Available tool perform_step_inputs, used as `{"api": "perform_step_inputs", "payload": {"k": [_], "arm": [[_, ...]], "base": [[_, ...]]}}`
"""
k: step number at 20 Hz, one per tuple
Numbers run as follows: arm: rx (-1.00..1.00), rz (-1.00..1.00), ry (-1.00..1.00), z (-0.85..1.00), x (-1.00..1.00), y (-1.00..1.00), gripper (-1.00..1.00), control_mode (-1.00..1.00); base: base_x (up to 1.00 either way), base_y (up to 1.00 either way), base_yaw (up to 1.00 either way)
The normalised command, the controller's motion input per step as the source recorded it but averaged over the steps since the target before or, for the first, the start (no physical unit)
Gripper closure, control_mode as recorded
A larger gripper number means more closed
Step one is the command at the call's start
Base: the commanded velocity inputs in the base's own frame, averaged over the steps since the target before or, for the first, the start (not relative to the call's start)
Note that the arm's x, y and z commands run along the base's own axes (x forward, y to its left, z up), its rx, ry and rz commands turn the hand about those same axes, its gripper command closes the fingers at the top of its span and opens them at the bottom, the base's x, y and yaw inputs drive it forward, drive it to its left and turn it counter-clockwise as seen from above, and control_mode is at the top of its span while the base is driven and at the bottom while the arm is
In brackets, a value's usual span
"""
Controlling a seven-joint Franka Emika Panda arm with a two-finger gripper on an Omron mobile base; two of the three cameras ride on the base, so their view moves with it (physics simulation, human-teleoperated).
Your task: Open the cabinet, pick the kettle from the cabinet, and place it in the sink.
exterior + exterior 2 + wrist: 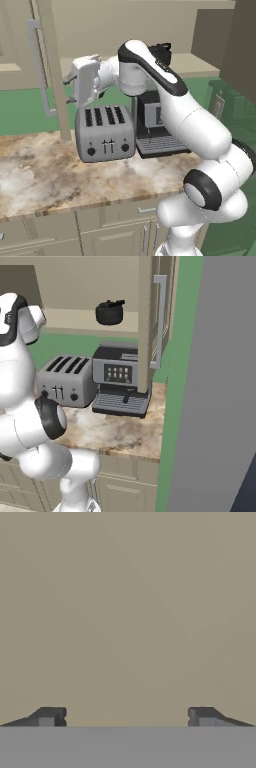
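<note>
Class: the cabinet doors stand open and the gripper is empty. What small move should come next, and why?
Probably swing the open gripper right toward the kettle. It now faces a plain beige surface, while the kettle sits on the cabinet shelf above the coffee machine.

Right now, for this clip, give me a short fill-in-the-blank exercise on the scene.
1. The kettle sits on the shelf of the ____ cabinet.
2. On the counter, the toaster stands beside the ____ machine.
3. The gripper has its jaws ____, with nothing between them.
4. The toaster has ____ slots.

Missing words: open; coffee; open; four
</note>
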Motion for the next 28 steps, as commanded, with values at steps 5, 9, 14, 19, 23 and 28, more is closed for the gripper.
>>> {"api": "perform_step_inputs", "payload": {"k": [5,9,14,19,23,28], "arm": [[-0.19,-0.29,-0.12,-0.12,-0.09,0.33,-1.0,-1.0],[-0.08,-0.37,0.01,-0.01,0.0,-0.15,-1.0,-1.0],[0.0,-0.2,0.0,-0.08,0.0,-0.49,-1.0,-1.0],[0.0,-0.16,-0.06,-0.02,0.0,-0.54,-1.0,-1.0],[0.0,-0.16,-0.18,-0.01,0.0,-0.59,-1.0,-1.0],[-0.01,-0.18,-0.17,0.0,0.0,-0.55,-1.0,-1.0]], "base": [[0.0,0.0,0.0],[0.0,0.0,0.0],[0.0,0.0,0.0],[0.0,0.0,0.0],[0.0,0.0,0.0],[0.0,0.0,0.0]]}}
